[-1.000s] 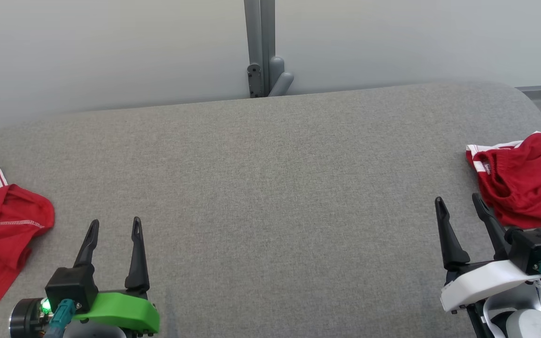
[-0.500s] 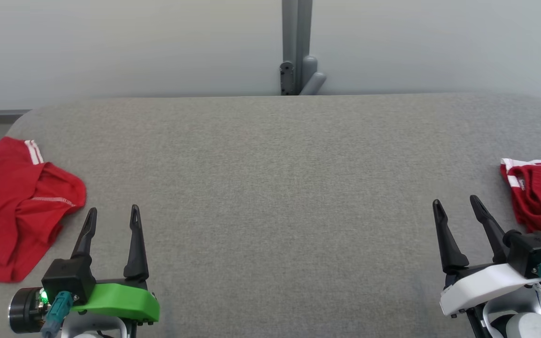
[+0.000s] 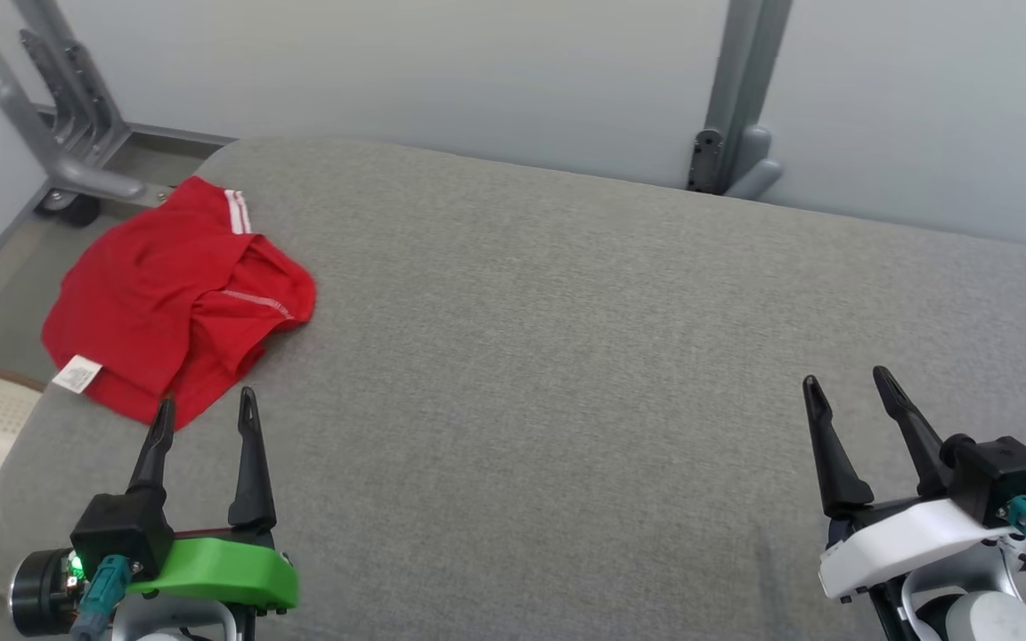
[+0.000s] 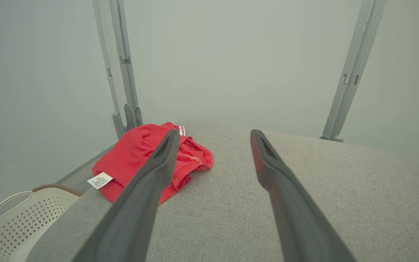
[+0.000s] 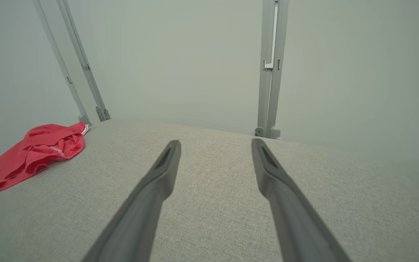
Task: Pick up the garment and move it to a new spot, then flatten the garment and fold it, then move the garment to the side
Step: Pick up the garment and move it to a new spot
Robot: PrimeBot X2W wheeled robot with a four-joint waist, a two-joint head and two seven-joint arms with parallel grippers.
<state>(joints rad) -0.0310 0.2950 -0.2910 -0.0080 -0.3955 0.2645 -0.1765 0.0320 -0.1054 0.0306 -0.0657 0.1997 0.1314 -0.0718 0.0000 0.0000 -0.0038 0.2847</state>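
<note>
Firstly, crumpled red fabric garment (image 3: 170,294) with white stripes and label: lies at ten o'clock on grey cloth-covered tabletop (image 3: 566,338), by its corner. Left gripper (image 3: 206,405): seven o'clock, fingers spread, empty, tips near garment's edge. Right gripper (image 3: 847,381): four o'clock, spread, empty.
</note>
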